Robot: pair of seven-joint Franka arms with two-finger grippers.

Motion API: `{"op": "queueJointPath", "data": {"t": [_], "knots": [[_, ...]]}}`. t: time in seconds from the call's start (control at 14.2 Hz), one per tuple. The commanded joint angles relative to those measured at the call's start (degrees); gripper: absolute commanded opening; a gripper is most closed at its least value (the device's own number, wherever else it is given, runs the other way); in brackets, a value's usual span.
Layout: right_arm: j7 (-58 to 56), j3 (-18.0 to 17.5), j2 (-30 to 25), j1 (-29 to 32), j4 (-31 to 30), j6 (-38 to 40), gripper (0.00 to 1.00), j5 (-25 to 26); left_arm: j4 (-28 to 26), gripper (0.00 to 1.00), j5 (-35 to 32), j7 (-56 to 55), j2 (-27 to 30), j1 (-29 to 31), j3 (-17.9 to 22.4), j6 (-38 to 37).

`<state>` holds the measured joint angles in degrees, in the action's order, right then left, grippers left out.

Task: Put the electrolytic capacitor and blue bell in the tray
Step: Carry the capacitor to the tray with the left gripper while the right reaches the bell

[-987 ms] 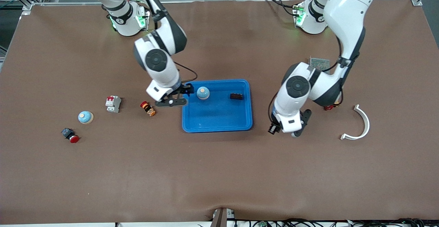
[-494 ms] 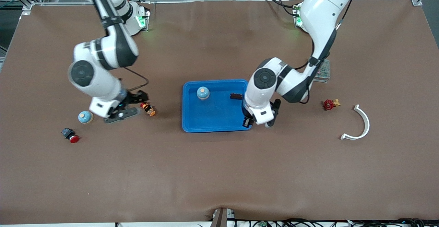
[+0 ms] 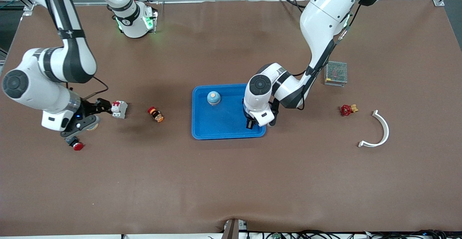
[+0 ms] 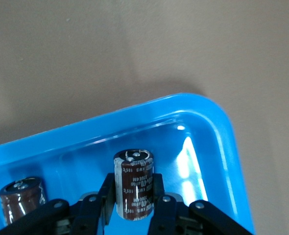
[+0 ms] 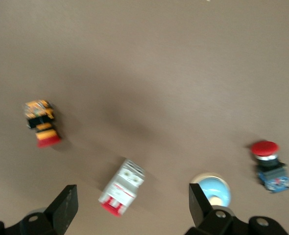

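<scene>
My left gripper (image 3: pixel 258 121) (image 4: pixel 133 188) is shut on a brown electrolytic capacitor (image 4: pixel 133 183), held on its side over a corner of the blue tray (image 3: pixel 227 127) (image 4: pixel 218 115). Whether it touches the tray floor I cannot tell. Another brown capacitor (image 4: pixel 19 196) lies in the tray close by. A blue bell (image 3: pixel 213 98) sits in the tray toward the robots' bases. A second blue bell (image 5: pixel 211 190) rests on the table, right under one finger of my open right gripper (image 3: pixel 86 118) (image 5: pixel 132 203), which holds nothing.
Around the right gripper lie a white and red circuit breaker (image 3: pixel 119 109) (image 5: pixel 122 186), an orange-red switch (image 3: pixel 156 114) and a red push button (image 3: pixel 74 144). Toward the left arm's end are a red valve (image 3: pixel 347 109), a white curved piece (image 3: pixel 379 130) and a mesh box (image 3: pixel 335 73).
The right arm swung away from the tray toward its own end of the table, gripper open. The left arm moved in over the tray with its gripper shut.
</scene>
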<state>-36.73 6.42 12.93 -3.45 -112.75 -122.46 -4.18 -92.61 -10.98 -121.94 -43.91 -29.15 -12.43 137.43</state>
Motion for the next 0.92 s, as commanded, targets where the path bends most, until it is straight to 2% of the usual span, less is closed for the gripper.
{"op": "queueJointPath", "data": {"t": [0.0, 0.07, 0.14, 0.21, 0.28, 0.35, 0.63, 0.85], "knots": [[-7.37, -1.15, -0.63, 5.02, 0.77, 0.03, 1.0, 0.58, 1.64, 0.0, 1.31, -1.54, -0.83, -1.17, 0.48, -0.76], [-9.74, -1.15, -0.45, 6.25, 0.95, -0.05, 1.0, 0.67, 1.64, 0.0, 1.31, -1.72, -0.83, -1.08, 0.48, -0.76], [-12.03, -1.15, -0.02, 7.39, 1.21, -0.49, 1.0, 1.1, 1.64, 0.15, 1.4, -1.72, -0.83, -1.08, 0.39, -0.76], [-14.14, -1.15, 0.6, 8.54, 1.48, -0.93, 1.0, 1.45, 1.64, 0.36, 1.75, -1.72, -0.83, -1.17, 0.48, -0.76], [-15.56, -1.15, 1.21, 9.42, 1.65, -1.37, 1.0, 1.54, 1.56, 0.66, 1.75, -1.72, -0.74, -1.17, 0.48, -0.76], [-16.53, -1.15, 1.83, 9.95, 1.65, -1.98, 1.0, 1.81, 1.47, 1.0, 1.57, -1.72, -0.57, -1.17, 0.48, -1.11], [-20.57, -1.15, 5.6, 11.8, 1.65, -6.99, 1.0, 2.95, 2.61, 1.0, 0.26, -1.11, 1.45, -0.56, 1.09, -4.62], [-20.75, -1.24, 9.03, 12.33, 1.48, -9.72, 1.0, 2.86, 6.64, 1.0, -3.7, 1.78, 2.33, 1.2, 1.18, -9.79]]}}
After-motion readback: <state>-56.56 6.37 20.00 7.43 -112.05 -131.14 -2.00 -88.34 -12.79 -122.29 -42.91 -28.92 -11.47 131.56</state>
